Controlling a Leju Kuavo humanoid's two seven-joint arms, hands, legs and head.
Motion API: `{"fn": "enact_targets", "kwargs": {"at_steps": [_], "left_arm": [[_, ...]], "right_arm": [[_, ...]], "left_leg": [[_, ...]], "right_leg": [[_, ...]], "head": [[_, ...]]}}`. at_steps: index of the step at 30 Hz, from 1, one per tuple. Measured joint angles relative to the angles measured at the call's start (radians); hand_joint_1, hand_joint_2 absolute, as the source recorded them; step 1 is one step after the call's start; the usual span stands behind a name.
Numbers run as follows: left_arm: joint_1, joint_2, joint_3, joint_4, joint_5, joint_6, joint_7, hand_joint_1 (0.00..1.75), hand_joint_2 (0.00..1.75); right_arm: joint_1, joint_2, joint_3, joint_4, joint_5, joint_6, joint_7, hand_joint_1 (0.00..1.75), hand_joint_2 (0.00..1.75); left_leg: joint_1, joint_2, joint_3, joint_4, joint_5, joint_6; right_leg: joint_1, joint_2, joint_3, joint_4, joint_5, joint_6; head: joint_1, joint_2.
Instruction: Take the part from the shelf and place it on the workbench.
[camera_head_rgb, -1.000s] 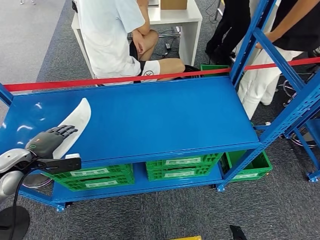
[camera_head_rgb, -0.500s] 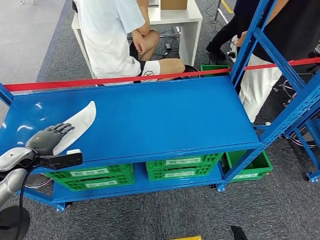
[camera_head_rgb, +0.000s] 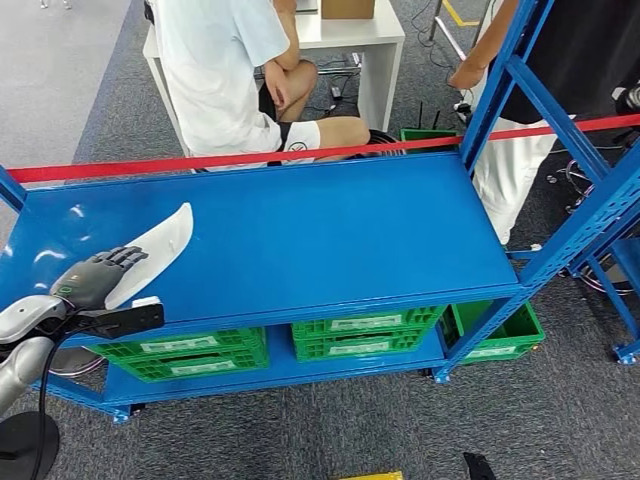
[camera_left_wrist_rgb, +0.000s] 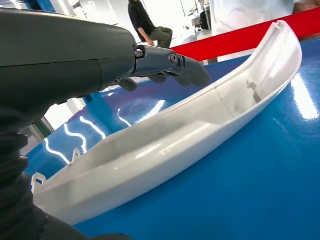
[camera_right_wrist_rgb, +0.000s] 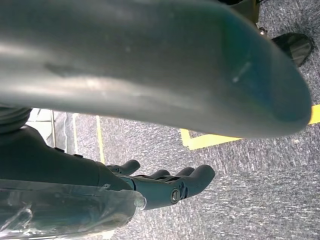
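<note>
Holding our left hand (camera_head_rgb: 96, 277) over the near end of the white curved part (camera_head_rgb: 158, 247), fingers arched but not clamped, we have nudged it slightly farther along the blue shelf (camera_head_rgb: 317, 230); lifting remains. Right hand (camera_right_wrist_rgb: 166, 185) hangs empty, fingers loosely apart.

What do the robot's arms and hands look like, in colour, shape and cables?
The left arm is silver, with a black cable beneath. The left hand is dark grey with darker fingers and a small green mark. The right hand is dark grey too, with a thick thumb.
</note>
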Motion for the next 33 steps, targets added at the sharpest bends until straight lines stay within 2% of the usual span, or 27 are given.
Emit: {"fn": "enact_targets", "kwargs": {"at_steps": [7, 15, 21, 27, 33], "left_arm": [[0.017, 0.0, 0.028, -0.001, -0.012, 0.007, 0.028, 0.0, 1.75], [0.073, 0.002, 0.079, -0.003, -0.012, -0.002, 0.041, 0.0, 1.75], [0.18, -0.006, 0.155, -0.022, -0.028, 0.039, 0.07, 0.0, 1.75], [0.315, -0.019, 0.269, -0.075, -0.025, 0.067, 0.073, 0.0, 1.75], [0.368, -0.038, 0.333, -0.089, -0.041, 0.066, 0.07, 0.0, 1.75]], "right_arm": [[0.0, 0.001, -0.004, 0.0, 0.0, -0.003, 0.0, 0.0, 0.0], [0.0, 0.003, -0.005, 0.0, 0.004, -0.003, 0.0, 0.0, 0.0], [0.0, 0.009, -0.023, 0.0, -0.021, -0.015, -0.012, 0.0, 0.0], [-0.001, 0.016, -0.1, 0.0, -0.12, -0.031, -0.062, 0.0, 0.0], [-0.004, 0.016, -0.155, -0.003, -0.153, -0.032, -0.099, 0.0, 0.0]], "left_leg": [[0.0, 0.0, 0.0, 0.0, 0.0, 0.0], [0.0, 0.0, 0.0, 0.0, 0.0, 0.0], [0.0, 0.0, 0.0, 0.0, 0.0, 0.0], [0.0, 0.001, 0.0, 0.0, 0.0, 0.0], [0.0, 0.0, 0.0, 0.0, 0.0, 0.0]], "right_leg": [[0.0, 0.0, 0.0, 0.0, 0.0, 0.0], [0.0, 0.0, 0.0, 0.0, 0.0, 0.0], [0.0, 0.0, 0.0, 0.0, 0.0, 0.0], [0.0, 0.001, -0.001, 0.0, 0.0, 0.0], [0.0, 0.0, 0.0, 0.0, 0.0, -0.001]], "head": [[0.0, 0.0], [0.0, 0.0], [0.0, 0.0], [0.0, 0.0], [0.0, 0.0]]}}
